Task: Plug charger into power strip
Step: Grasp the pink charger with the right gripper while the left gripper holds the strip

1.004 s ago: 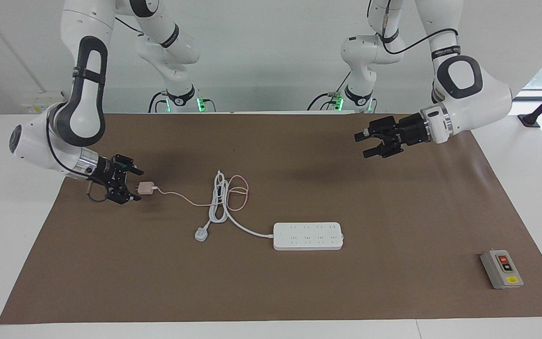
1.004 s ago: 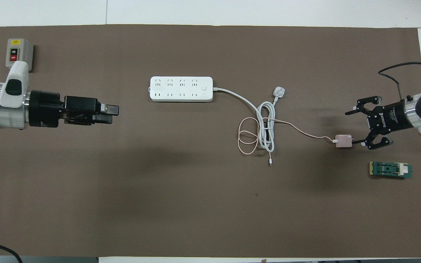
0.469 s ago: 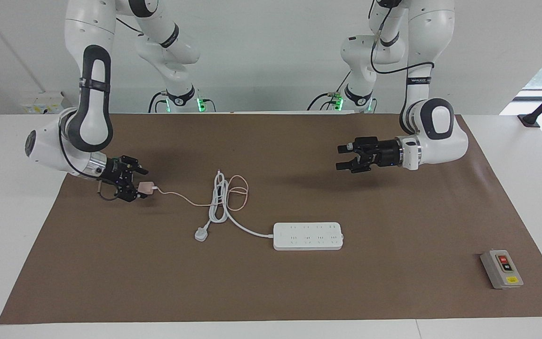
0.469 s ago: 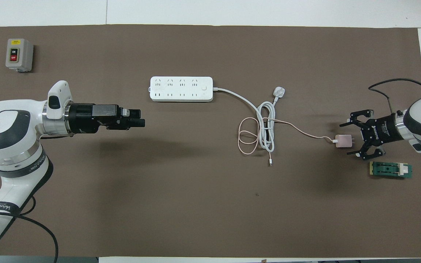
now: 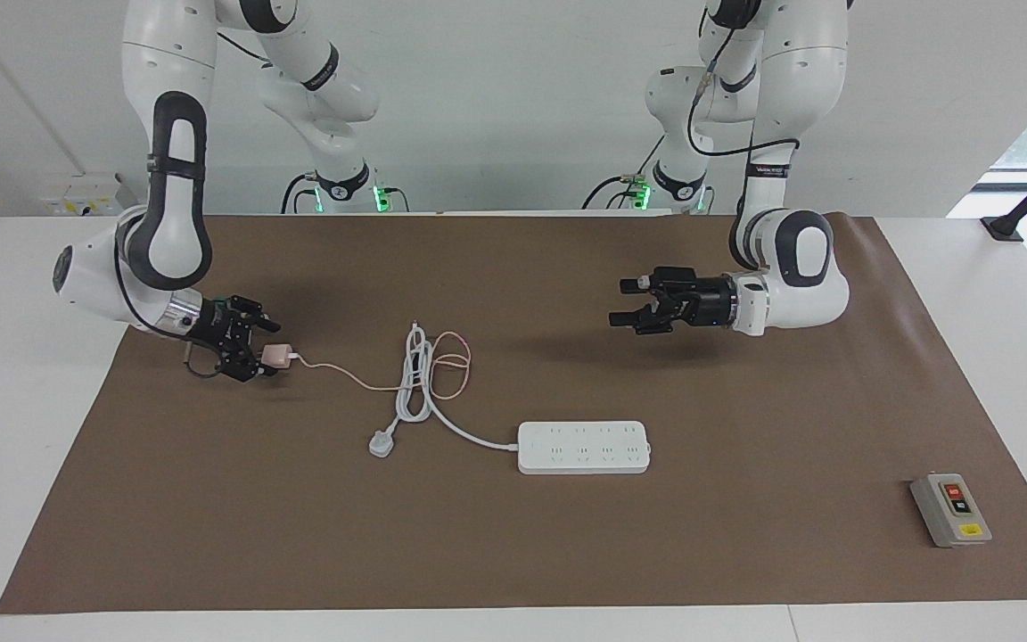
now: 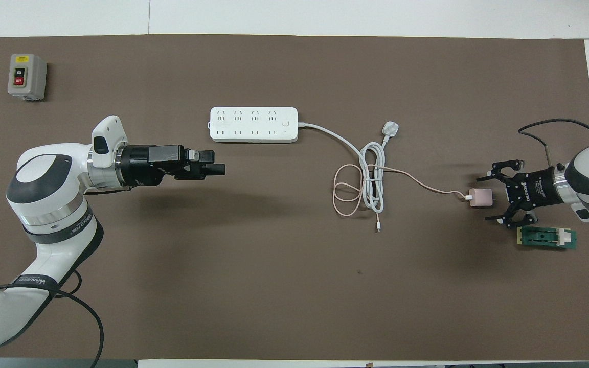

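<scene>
The pale pink charger [image 5: 277,356] lies on the brown mat at the right arm's end of the table, and it also shows in the overhead view [image 6: 480,197]. Its thin pink cable [image 6: 345,197] runs toward the middle and loops. My right gripper [image 5: 260,348] is low and open, and its fingers [image 6: 484,177] stand on either side of the charger. The white power strip [image 5: 585,447] lies flat mid-table, farther from the robots, as the overhead view [image 6: 253,124] also shows. My left gripper [image 5: 620,303] is open and empty in the air over bare mat.
The strip's thick white cord [image 6: 371,179] lies coiled across the pink cable and ends in a white three-pin plug [image 6: 390,128]. A grey switch box [image 6: 27,76] stands at the left arm's end. A small green board [image 6: 546,237] lies beside the right gripper.
My right gripper has moved in around the charger, which has not moved. My left arm has swung toward the middle of the table and come lower.
</scene>
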